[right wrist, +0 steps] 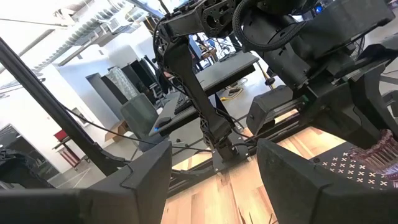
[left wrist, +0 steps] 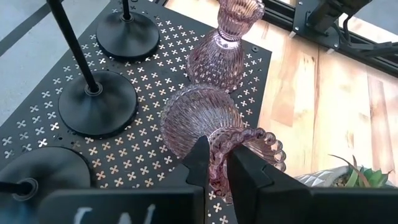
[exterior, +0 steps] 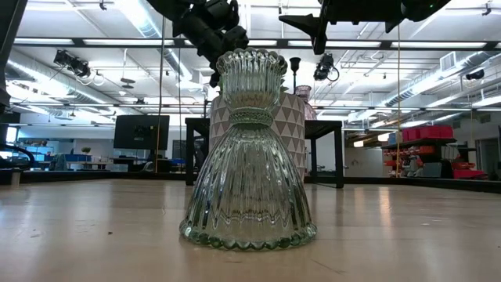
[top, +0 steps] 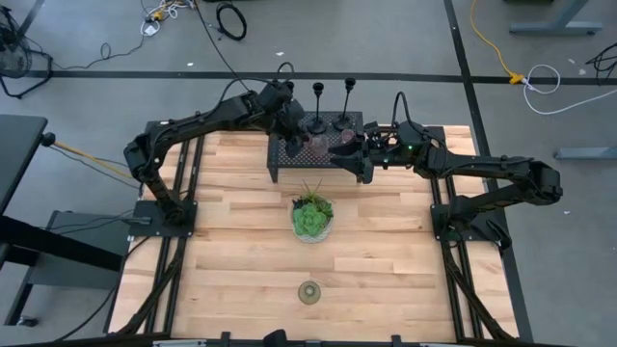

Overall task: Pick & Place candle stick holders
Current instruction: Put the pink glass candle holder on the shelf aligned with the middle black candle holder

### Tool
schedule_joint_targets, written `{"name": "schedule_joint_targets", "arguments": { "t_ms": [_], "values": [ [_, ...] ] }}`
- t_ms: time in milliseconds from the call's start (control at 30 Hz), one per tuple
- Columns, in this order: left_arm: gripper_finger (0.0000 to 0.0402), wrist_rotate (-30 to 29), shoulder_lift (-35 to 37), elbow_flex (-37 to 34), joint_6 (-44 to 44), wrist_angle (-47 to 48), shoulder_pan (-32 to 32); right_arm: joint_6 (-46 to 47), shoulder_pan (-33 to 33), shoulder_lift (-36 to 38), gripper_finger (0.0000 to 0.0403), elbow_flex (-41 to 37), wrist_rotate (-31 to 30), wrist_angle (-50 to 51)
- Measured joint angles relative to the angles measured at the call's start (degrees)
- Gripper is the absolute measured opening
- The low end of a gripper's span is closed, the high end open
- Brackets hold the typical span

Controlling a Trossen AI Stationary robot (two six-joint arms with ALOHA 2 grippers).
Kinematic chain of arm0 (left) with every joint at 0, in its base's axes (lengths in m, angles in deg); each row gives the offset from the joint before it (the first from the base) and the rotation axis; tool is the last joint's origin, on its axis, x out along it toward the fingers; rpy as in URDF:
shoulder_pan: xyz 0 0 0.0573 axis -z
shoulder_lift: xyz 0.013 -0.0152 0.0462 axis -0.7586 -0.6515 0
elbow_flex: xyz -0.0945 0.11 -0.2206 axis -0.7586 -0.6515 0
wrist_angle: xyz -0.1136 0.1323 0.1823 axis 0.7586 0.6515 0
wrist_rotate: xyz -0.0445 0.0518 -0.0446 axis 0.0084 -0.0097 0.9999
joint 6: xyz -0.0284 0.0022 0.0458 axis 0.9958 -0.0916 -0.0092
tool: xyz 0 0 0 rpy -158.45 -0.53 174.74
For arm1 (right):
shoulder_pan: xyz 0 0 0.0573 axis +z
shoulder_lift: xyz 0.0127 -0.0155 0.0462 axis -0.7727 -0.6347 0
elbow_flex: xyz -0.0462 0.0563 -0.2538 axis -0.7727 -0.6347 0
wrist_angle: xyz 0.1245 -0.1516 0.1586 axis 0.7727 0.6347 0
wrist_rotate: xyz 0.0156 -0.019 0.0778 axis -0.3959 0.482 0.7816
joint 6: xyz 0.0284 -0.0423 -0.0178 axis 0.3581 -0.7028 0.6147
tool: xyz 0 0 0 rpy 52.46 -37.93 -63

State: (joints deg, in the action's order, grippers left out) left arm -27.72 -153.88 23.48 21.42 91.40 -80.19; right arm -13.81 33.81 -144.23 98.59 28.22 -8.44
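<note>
Three slim black holders [left wrist: 96, 102] stand by their round bases on the black mesh rack [top: 318, 164] at the table's far side. A pink glass cup [left wrist: 227, 43] stands upright on the rack. My left gripper [left wrist: 221, 165] is shut on a second pink glass cup [left wrist: 199, 115] over the rack's near part; it also shows in the high view [top: 292, 135]. A greenish glass cup [top: 308, 291] stands on the table near the front edge, large in the low view [exterior: 249, 157]. My right gripper [top: 339, 151] is open and empty over the rack's right part. My left gripper pinches the scalloped wall of the pink cup's top [left wrist: 219, 163] between its two fingers, one finger inside the cup and one outside. The fingers come from above, slanting down. The cup tilts, its bell-shaped base [left wrist: 193, 112] toward the mesh; whether the base rests there I cannot tell.
A green plant in a patterned bowl [top: 312, 217] stands at the table's middle, just in front of the rack. Bare wood lies between the plant and the greenish cup. My two grippers are close together over the rack.
</note>
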Motion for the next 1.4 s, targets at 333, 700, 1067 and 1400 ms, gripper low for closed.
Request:
{"name": "schedule_joint_targets", "arguments": {
  "t_ms": [333, 700, 1067, 1400],
  "values": [
    [0.006, -0.02, 0.0, 0.0, 0.05, -0.84, 0.0, 0.01, 0.01, 0.0, 0.0236, 0.0, -0.01, 0.01],
    [0.0064, -0.04, 0.02, 0.0, 0.06, -0.91, 0.35, -0.01, -0.01, 0.0, 0.0236, 0.0, -0.01, 0.0],
    [0.0064, -1.48, 0.02, 0.0, 0.02, -3.29, 0.63, 0.0, 0.01, 0.0, 0.0236, 0.0, -0.01, 0.02],
    [0.0065, -3.75, 0.04, 0.0, -0.01, -3.39, 1.63, 0.01, -0.01, 0.0, 0.0236, 0.0, 0.0, 0.01]
  ]
}}
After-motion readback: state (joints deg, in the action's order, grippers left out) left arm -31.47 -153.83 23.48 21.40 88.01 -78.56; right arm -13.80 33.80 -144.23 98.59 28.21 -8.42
